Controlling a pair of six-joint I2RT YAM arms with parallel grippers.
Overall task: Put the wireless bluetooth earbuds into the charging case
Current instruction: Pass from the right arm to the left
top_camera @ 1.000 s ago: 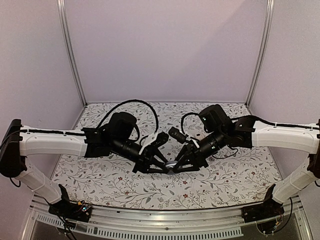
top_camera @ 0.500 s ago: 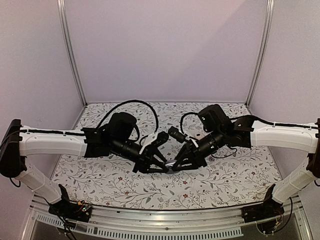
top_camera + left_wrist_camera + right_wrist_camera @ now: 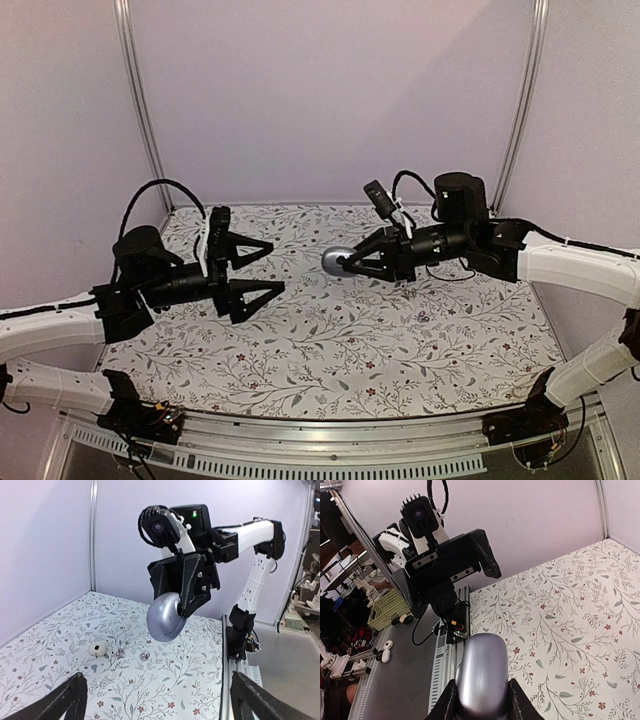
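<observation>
The charging case (image 3: 334, 261) is a smooth silver oval, closed as far as I can see, held up in the air over the middle of the table. My right gripper (image 3: 347, 265) is shut on it, with a finger on each side (image 3: 481, 700). From the left wrist the case (image 3: 165, 617) hangs straight ahead. My left gripper (image 3: 277, 266) stands wide open and holds nothing, to the left of the case and apart from it. A white rounded thing lies on the table below the case, with two small shiny pieces (image 3: 121, 652) (image 3: 145, 655) beside it.
The table (image 3: 330, 360) has a floral cloth. An aluminium rail (image 3: 300, 440) runs along its near edge, and walls and upright posts (image 3: 140, 100) close the back and sides. The right arm's base (image 3: 240, 630) stands at the rail.
The two grippers met low at the table's middle, both at the case. The left one has opened wide and drawn back left. The right one has lifted the case up and away.
</observation>
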